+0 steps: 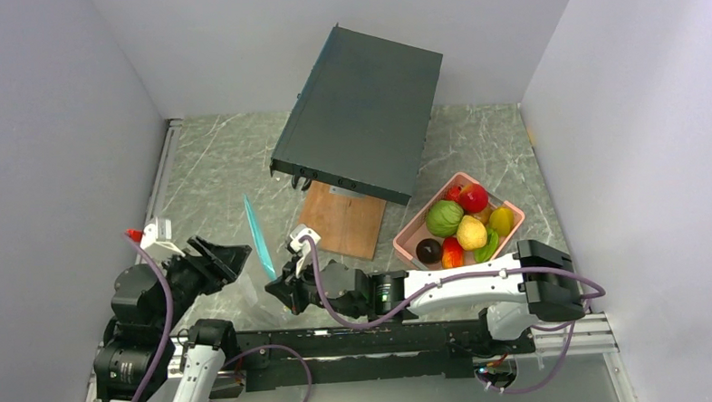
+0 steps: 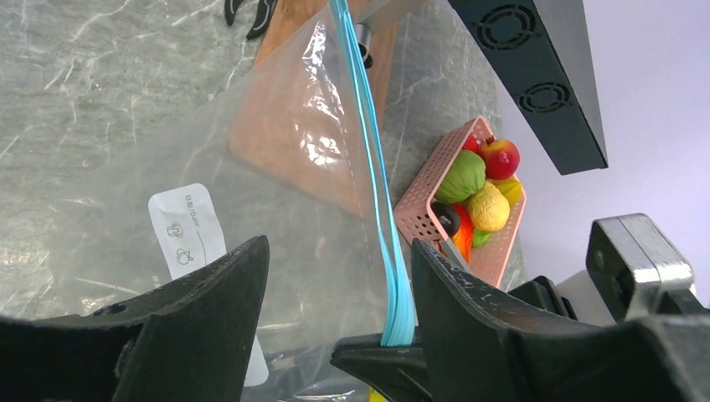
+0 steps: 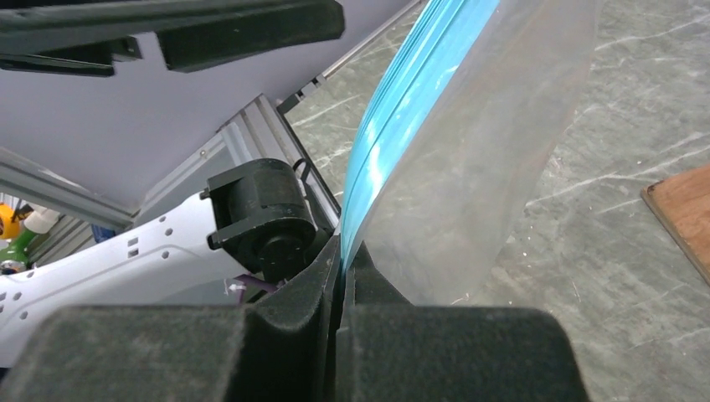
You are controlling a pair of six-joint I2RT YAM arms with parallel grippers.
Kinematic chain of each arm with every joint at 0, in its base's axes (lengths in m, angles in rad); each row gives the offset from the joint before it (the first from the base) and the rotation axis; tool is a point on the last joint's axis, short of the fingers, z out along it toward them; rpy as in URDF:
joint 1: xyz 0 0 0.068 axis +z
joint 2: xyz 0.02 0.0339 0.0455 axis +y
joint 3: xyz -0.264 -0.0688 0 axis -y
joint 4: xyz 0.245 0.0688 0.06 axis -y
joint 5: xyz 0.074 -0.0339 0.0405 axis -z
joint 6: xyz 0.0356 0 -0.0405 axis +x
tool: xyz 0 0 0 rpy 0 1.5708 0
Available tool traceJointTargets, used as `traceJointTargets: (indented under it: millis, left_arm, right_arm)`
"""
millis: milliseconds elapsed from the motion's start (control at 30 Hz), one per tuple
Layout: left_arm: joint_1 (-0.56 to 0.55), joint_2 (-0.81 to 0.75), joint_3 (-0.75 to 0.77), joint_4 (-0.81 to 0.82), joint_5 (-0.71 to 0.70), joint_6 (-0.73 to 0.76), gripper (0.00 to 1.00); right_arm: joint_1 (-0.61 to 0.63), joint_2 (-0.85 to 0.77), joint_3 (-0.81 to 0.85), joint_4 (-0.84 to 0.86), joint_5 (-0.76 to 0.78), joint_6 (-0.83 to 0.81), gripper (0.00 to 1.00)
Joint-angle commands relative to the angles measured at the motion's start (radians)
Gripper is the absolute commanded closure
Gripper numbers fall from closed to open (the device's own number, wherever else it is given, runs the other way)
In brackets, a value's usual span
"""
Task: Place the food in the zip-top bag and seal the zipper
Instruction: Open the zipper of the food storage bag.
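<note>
The clear zip-top bag (image 2: 276,167) hangs upright between my arms, with a white label (image 2: 186,230) on its side. Its teal zipper (image 1: 259,234) runs up the edge, and shows in the left wrist view (image 2: 377,184) and the right wrist view (image 3: 402,109). My right gripper (image 1: 276,290) is shut on the zipper's lower end (image 3: 343,251). My left gripper (image 1: 232,259) is open, its jaws still short of the zipper (image 2: 339,247), which lies close to the right finger (image 2: 469,293). The food (image 1: 462,223) lies piled in the pink tray (image 1: 408,239) at the right, and shows in the left wrist view (image 2: 477,184).
A dark flat box (image 1: 362,110) stands tilted over the back middle of the table. A wooden board (image 1: 344,220) lies under its front edge, next to the bag. Grey walls close in the left, back and right.
</note>
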Motion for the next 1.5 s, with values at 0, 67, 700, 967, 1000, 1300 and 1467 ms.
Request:
traceJointTargets:
  millis: [0,67,700,967,1000,1300,1467]
  left_arm:
    - [0.003,0.016,-0.017,0.076,0.030,-0.019,0.33]
    - [0.003,0.013,-0.027,0.084,0.036,-0.021,0.34]
    - [0.003,0.017,-0.077,0.105,0.085,-0.018,0.33]
    - [0.003,0.012,-0.088,0.106,0.073,-0.015,0.42]
    - [0.003,0.012,-0.091,0.110,0.075,-0.016,0.43]
    - [0.003,0.026,-0.128,0.152,0.119,-0.027,0.50]
    - [0.003,0.060,-0.123,0.166,0.166,-0.017,0.51]
  right_arm:
    - [-0.005,-0.048,0.002,0.056,-0.010,-0.009,1.00]
    - [-0.004,-0.048,0.001,0.062,-0.014,-0.012,1.00]
    - [-0.005,-0.053,-0.001,0.064,-0.027,-0.006,1.00]
    - [-0.004,-0.056,-0.001,0.062,-0.032,-0.007,1.00]
    - [-0.005,-0.056,-0.001,0.063,-0.031,-0.008,1.00]
    - [-0.005,-0.042,0.016,0.060,-0.046,-0.018,1.00]
    - [-0.005,-0.026,0.030,0.047,-0.058,-0.034,1.00]
